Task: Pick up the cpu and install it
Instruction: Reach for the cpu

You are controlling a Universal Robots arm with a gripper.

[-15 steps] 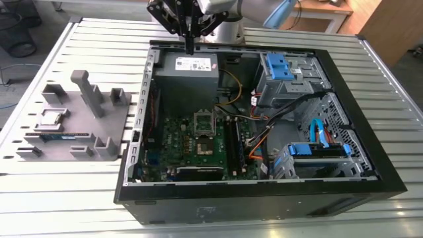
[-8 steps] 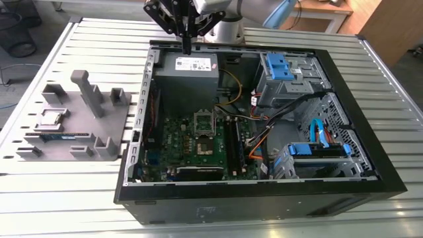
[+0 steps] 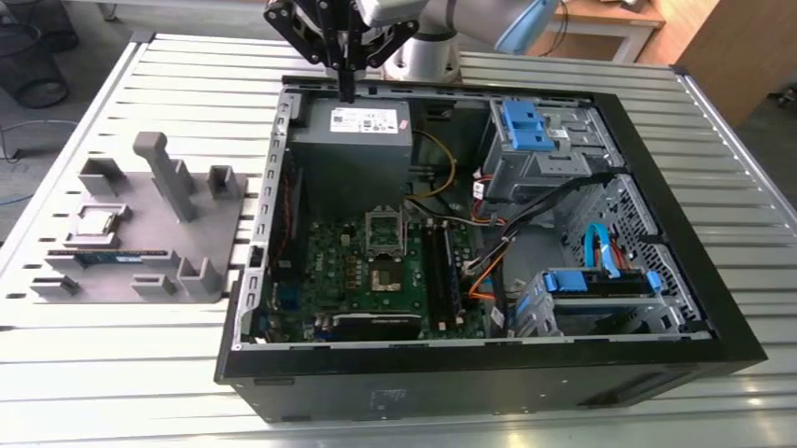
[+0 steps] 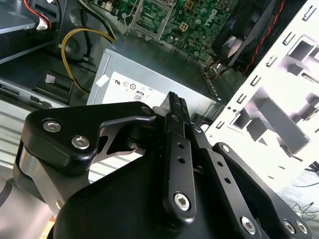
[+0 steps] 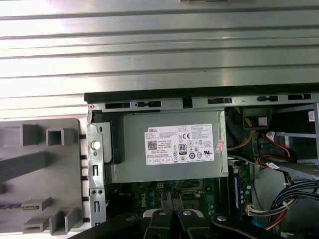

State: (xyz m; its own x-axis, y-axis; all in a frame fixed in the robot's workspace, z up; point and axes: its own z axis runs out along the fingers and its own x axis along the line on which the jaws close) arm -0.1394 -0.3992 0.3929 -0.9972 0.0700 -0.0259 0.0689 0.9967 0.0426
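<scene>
Early pick-up step, by judgement: nothing grasped yet. Gripper [image 3: 346,93] empty, fingers pressed together, pointing straight down over the power supply [image 3: 355,140] inside the computer case [image 3: 498,359]. Cpu [image 3: 99,220] outside the case, lying flat on the grey fixture tray [image 3: 137,233] just beside the case's side wall, well apart from the gripper. Grasp likely calls for parted fingers and square alignment on the chip's thin rim.

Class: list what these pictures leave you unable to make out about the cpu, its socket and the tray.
1. The cpu, exterior view: too small on the grey tray to tell its orientation.
2. The motherboard socket, exterior view: too small to tell whether it is empty; first wrist view: the claw and the picture's edge cut it off.
3. The grey tray, first wrist view: cut off by the edge.
</scene>
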